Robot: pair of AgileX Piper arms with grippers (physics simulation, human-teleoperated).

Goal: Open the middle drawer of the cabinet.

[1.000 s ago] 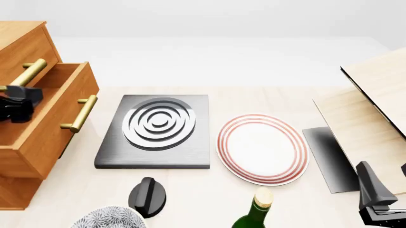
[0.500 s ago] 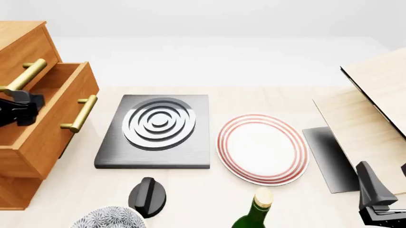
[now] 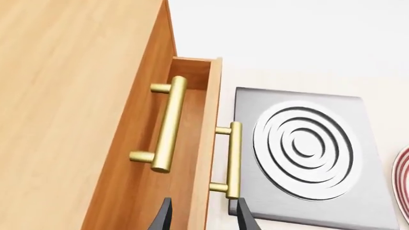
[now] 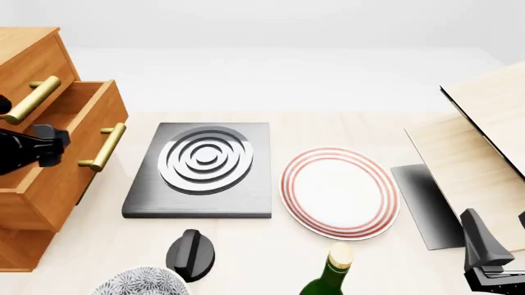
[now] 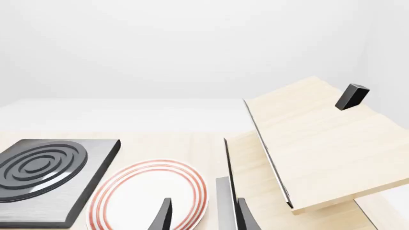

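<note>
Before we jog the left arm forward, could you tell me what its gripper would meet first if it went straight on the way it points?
Most likely the middle drawer: the left gripper is open, its fingertips astride the drawer's front panel near the handle. How much gap remains is unclear.

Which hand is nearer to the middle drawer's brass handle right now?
The left hand. It hovers over the pulled-out middle drawer, just beside its brass handle and not touching it. The right hand sits far across the table by the near right edge.
</note>
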